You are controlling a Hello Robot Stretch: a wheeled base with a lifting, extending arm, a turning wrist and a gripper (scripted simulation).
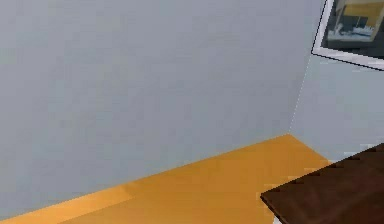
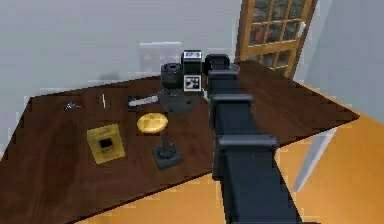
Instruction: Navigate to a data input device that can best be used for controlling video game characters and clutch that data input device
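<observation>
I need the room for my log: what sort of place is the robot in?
Likely a room in a home, perhaps a study or dining area: a dark wooden table carrying small items, among them a black joystick, a wooden door with glass panes, and a framed picture.

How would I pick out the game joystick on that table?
On the dark wooden table, look near its front edge, just left of the arm's dark bar. The joystick stands beside a gold disc and a yellow square block: the only black upright stick on a small base.
</observation>
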